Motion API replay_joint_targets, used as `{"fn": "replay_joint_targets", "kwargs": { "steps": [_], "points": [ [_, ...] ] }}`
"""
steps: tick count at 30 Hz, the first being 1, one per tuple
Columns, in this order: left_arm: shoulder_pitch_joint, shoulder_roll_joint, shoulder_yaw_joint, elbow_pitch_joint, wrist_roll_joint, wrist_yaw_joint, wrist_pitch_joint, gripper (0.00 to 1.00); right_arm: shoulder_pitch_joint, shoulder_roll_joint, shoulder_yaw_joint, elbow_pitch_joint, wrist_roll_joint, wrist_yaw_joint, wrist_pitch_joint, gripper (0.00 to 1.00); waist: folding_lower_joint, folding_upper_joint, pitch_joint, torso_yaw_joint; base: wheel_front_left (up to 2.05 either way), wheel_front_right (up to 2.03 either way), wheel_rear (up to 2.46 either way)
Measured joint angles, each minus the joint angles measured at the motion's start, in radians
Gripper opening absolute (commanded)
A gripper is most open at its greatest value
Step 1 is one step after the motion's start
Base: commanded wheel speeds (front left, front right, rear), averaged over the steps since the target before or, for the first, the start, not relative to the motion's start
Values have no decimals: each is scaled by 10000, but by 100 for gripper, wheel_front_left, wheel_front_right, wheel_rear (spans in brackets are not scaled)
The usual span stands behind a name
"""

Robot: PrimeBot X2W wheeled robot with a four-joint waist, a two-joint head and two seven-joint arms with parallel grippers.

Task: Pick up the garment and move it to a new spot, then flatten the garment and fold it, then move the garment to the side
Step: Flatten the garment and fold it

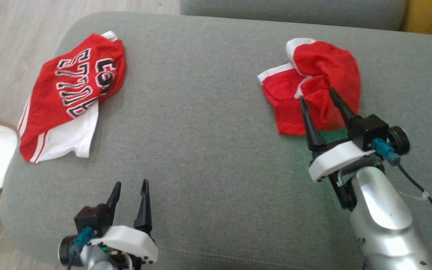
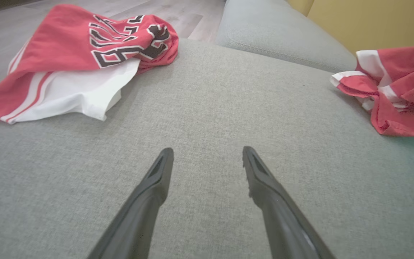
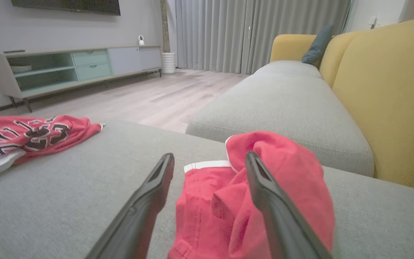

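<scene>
Head view puts the crumpled red garment (image 1: 321,63) near the seat cushion's (image 1: 208,112) far right corner, with the right gripper (image 1: 316,93) spread wide over it, empty, presumably lined up to pinch a fold, which the right wrist view reveals humped between its fingers (image 3: 264,194); the left gripper (image 1: 131,182) hovers parted and empty by the front edge.

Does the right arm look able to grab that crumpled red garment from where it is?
Probably yes: the right gripper is open, its fingertips right at the crumpled red garment, with nothing in the way.
</scene>
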State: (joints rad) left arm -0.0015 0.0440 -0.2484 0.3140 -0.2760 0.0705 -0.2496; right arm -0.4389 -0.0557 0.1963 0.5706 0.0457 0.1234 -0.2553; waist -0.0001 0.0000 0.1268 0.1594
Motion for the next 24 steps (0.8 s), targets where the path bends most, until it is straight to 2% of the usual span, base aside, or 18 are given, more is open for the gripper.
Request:
{"fn": "replay_joint_targets", "kwargs": {
  "steps": [11,12,13,14,19,24],
  "points": [
    [-95,0,-178,107,-173,-6,0,100,-630,-217,-2140,2266,-1839,0,0,100,0,0,366,388,0,0,0],
    [-125,0,-209,107,-173,-10,0,100,-721,-217,-2199,2370,-1933,0,0,85,0,0,391,395,0,0,0],
    [-164,0,-236,109,-173,-13,0,100,-819,-201,-2266,2495,-2015,0,0,5,0,0,415,401,0,0,0],
    [-216,0,-251,109,-174,-15,0,100,-890,-192,-2357,2560,-2075,0,0,0,0,0,437,408,0,0,0],
    [-326,-2,-278,121,-174,-19,0,100,-1012,-196,-2688,2243,-2073,0,2,0,1,0,447,425,0,0,0],
    [-318,0,-276,186,-174,-92,0,100,-1129,-194,-1910,920,-1455,0,2,0,1,0,300,300,0,0,0]
  ]
}}
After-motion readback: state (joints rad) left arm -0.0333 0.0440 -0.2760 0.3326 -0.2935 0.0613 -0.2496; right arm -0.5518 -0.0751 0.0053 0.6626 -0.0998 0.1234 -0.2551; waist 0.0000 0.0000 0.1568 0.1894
